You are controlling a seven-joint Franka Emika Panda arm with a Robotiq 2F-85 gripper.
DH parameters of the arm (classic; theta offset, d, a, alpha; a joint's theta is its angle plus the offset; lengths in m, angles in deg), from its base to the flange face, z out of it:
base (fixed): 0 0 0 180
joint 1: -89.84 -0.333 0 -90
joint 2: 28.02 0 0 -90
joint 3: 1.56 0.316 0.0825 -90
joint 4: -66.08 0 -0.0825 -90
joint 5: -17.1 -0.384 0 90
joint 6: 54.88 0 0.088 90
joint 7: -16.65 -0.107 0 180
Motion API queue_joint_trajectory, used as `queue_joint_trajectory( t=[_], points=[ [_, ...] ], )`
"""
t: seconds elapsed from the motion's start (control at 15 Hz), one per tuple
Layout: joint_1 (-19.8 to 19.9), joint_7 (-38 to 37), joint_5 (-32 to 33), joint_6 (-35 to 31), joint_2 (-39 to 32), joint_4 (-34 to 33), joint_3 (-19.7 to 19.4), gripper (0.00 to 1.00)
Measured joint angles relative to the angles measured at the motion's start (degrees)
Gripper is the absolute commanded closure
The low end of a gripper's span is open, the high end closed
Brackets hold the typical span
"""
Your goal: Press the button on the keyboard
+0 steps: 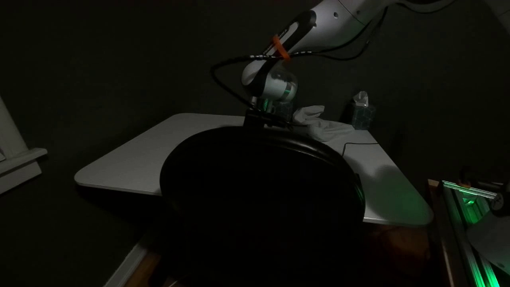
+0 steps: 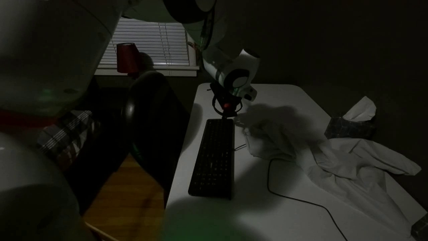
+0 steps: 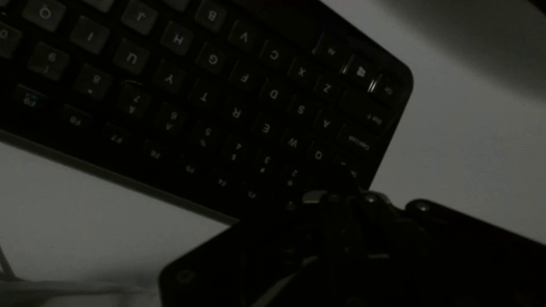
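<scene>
You are holding the closed claw (image 2: 225, 116) at the Caps Lock (image 3: 354, 139) end of the keyboard (image 2: 214, 159), its long axis running along the table (image 2: 279, 93), front edge facing the chair (image 2: 153, 130).

The keyboard (image 2: 214, 157) is black with pale lettering, the table (image 1: 135, 159) white. The arm (image 1: 334, 26) is white and black with an orange band (image 1: 281, 48). The lampshade (image 2: 127, 58) is red, the fabric (image 2: 68, 134) dark-and-white plaid, a tissue box (image 2: 347, 130) dark with paler lines; the cloth (image 2: 347, 167) seems off-white in this dimness.
</scene>
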Motion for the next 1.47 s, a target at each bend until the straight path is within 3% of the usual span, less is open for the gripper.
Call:
queue_joint_trajectory(
  t=[1.47],
  points=[
    [0.0,-2.39,0.0,0.0,-2.84,-1.64,0.06,1.0]
  ],
)
